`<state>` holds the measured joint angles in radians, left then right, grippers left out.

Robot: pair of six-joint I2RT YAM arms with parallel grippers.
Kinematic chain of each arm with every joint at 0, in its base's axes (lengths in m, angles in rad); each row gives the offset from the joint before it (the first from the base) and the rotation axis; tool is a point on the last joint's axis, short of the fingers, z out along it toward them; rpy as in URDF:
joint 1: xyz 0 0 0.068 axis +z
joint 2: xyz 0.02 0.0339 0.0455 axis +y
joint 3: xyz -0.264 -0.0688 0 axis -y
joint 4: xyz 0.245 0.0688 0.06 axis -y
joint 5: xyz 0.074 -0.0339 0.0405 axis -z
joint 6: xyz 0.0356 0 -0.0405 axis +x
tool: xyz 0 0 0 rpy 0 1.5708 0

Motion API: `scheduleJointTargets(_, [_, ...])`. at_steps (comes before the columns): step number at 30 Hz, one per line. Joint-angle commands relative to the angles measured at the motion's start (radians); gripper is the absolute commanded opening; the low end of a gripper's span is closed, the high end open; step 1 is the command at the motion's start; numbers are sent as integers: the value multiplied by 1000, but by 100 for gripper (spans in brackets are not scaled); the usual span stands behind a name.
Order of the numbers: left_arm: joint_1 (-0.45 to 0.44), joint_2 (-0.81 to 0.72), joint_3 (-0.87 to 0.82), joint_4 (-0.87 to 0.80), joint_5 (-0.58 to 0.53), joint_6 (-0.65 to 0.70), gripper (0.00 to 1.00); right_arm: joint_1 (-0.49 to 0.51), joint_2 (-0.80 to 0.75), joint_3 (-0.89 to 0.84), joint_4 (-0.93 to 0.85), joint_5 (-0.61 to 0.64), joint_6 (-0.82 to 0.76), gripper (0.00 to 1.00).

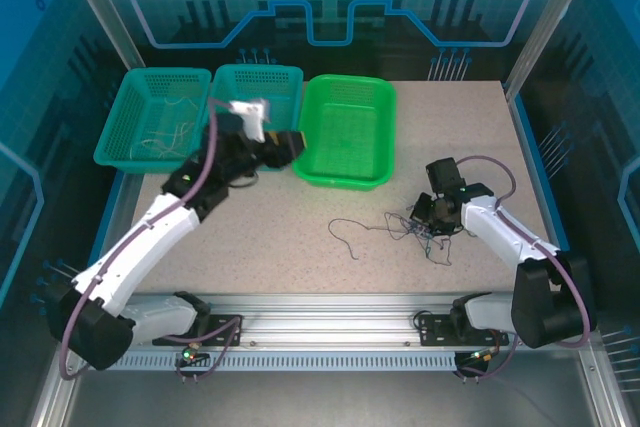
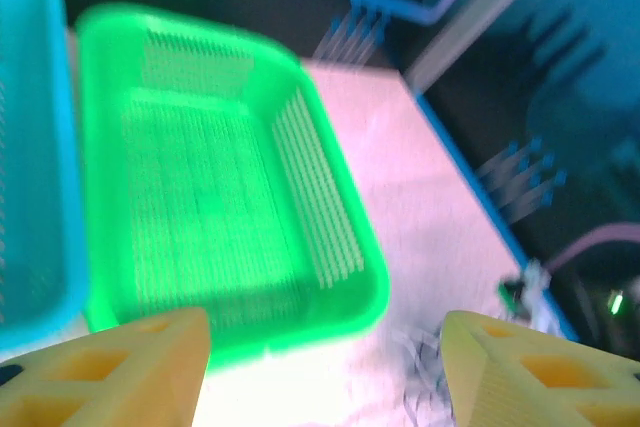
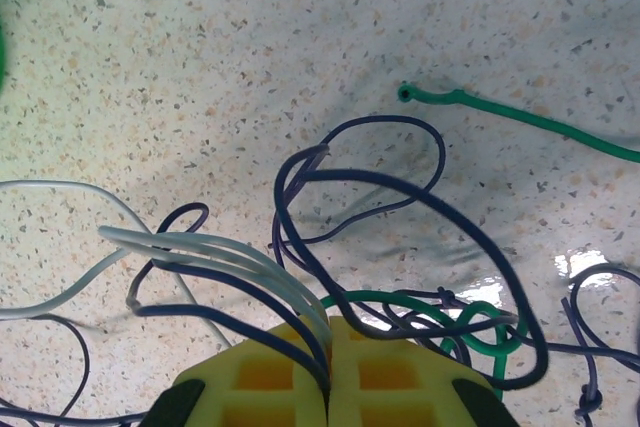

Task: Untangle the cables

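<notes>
Speckled beige tabletop (image 1: 280, 247) inside a blue-walled enclosure; two arms are mounted at its near edge.

Right gripper (image 3: 328, 337): yellow fingers pressed together, clamping several strands of the cables (image 3: 360, 187) at the tips. From the pinch, dark blue, white and green strands loop outward over the table. The number of strands cannot be counted in the tangle. Overhead, the tangle lies right of centre, with one thin strand (image 1: 350, 232) trailing left from it across bare table.

Left gripper (image 2: 325, 347): fingers spread wide, nothing between them. It hangs above the table at the near left corner of the green basket (image 1: 345, 80), well apart from the tangle.

Baskets, three in a row along the far edge:
- One green, on the right.
- Two teal: a middle basket (image 1: 260, 69) and a left basket (image 1: 120, 137).

The left basket holds a few pale strands (image 1: 165, 135). The contents of the middle one are partly hidden by the left arm.
</notes>
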<state>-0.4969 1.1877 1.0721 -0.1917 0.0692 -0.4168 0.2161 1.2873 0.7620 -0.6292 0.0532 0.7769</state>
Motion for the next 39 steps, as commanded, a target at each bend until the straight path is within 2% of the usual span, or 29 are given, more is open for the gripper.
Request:
scheduleJointTargets(1, [-141, 50, -67, 44, -92, 7, 63, 13, 0, 28, -25, -45, -29, 0])
scheduleJointTargets(5, [-315, 197, -126, 212, 37, 245, 63, 14, -7, 36, -17, -86, -31, 0])
scheduleJointTargets(8, [-385, 310, -134, 315, 147, 375, 66, 14, -15, 44, -16, -101, -34, 0])
scheduleJointTargets(11, [-390, 400, -158, 482, 197, 378, 71, 15, -27, 55, -25, -112, -42, 0])
scheduleJointTargets(13, [-390, 455, -154, 535, 227, 423, 75, 14, -38, 58, -23, -134, -48, 0])
scheduleJointTargets(20, [-388, 613, -64, 503, 235, 554, 78, 16, -56, 92, -31, -207, -13, 0])
scheduleJointTargets(24, [-361, 641, -68, 517, 254, 550, 67, 14, -68, 112, -64, -197, 6, 0])
scheduleJointTargets(25, [-353, 643, -71, 513, 258, 551, 60, 11, -72, 111, -74, -186, 11, 0])
scheduleJointTargets(27, [-343, 649, -68, 481, 252, 564, 37, 1, -76, 157, -87, -184, 7, 0])
scheduleJointTargets(29, [-333, 636, -68, 460, 238, 560, 9, -15, -74, 181, -106, -182, -4, 1])
scheduleJointTargets(30, [-327, 627, -75, 466, 238, 549, 0, -23, -73, 190, -116, -179, -11, 1])
scheduleJointTargets(34, [-287, 555, -97, 474, 249, 474, 0, -80, -74, 204, -170, -115, -52, 2])
scheduleJointTargets(39, [-195, 393, -152, 511, 282, 324, 0, -242, -86, 143, -186, -41, -113, 10])
